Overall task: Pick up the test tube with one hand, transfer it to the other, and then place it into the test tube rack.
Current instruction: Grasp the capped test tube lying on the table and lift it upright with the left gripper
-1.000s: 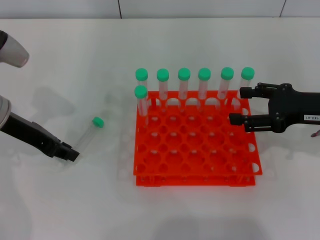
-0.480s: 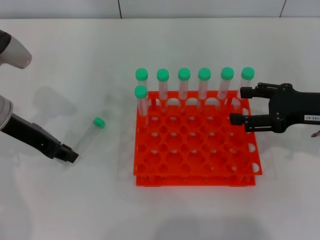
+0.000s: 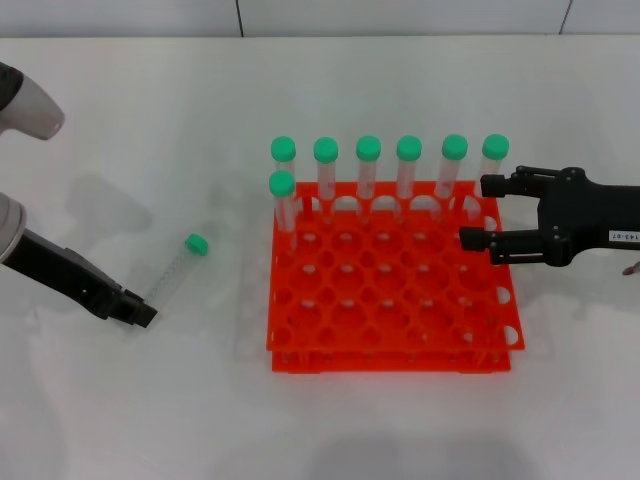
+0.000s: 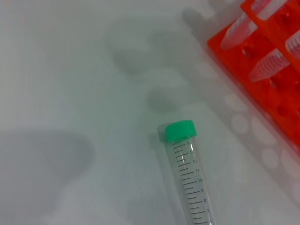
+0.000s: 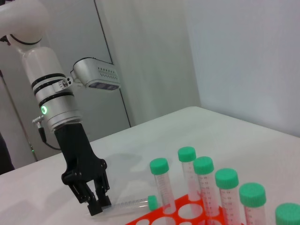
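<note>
The test tube (image 3: pixel 181 264), clear with a green cap, lies on the white table left of the rack; it also shows in the left wrist view (image 4: pixel 187 173) and the right wrist view (image 5: pixel 129 204). My left gripper (image 3: pixel 138 310), with the green light, is low over the table at the tube's bottom end. The orange-red test tube rack (image 3: pixel 390 340) stands in the middle. My right gripper (image 3: pixel 482 212), with the white label, is open and empty, hovering at the rack's back right corner.
Several green-capped tubes (image 3: pixel 368 165) stand upright in the rack's back row, and one more (image 3: pixel 283 200) stands at the left of the second row. The rack's other holes hold nothing. The white table (image 3: pixel 120 140) stretches around the rack.
The lying tube rocked slightly to the right and back. My left gripper closed a little at the tube's end. The right arm has not moved.
</note>
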{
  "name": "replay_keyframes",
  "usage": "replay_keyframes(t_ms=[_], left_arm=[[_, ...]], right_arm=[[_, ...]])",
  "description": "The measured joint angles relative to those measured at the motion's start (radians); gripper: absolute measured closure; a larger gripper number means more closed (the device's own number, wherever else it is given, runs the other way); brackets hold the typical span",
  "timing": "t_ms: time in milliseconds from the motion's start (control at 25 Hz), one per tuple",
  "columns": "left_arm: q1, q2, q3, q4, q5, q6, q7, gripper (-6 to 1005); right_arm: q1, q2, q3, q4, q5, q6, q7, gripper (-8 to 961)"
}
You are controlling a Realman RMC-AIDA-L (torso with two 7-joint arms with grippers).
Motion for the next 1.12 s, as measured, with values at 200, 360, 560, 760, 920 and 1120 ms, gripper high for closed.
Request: replay_keyframes(t_ms=[200, 360, 560, 760, 920, 1120], left_arm=[[0.000, 0.000, -0.001, 0.000, 0.000, 0.000, 0.000, 742], [0.000, 0.001, -0.003, 0.000, 0.000, 0.000, -0.006, 744], [0.000, 0.004, -0.007, 0.000, -0.001, -0.008, -0.019, 762], [0.000, 0.006, -0.007, 0.000, -0.003, -0.013, -0.026, 826], [0.000, 0.006, -0.006, 0.000, -0.003, -0.013, -0.026, 846], [0.000, 0.006, -0.003, -0.001, -0.003, -0.017, -0.026, 841]], right_arm=[[0.000, 0.000, 0.000, 0.000, 0.000, 0.000, 0.000, 111], [0.000, 0.000, 0.000, 0.000, 0.001, 0.000, 0.000, 111], [0.001, 0.000, 0.000, 0.000, 0.002, 0.000, 0.000, 111], [0.001, 0.000, 0.000, 0.000, 0.002, 0.000, 0.000, 111], [0.001, 0.000, 0.000, -0.001, 0.002, 0.000, 0.000, 111], [0.001, 0.000, 0.001, -0.002, 0.002, 0.000, 0.000, 111]])
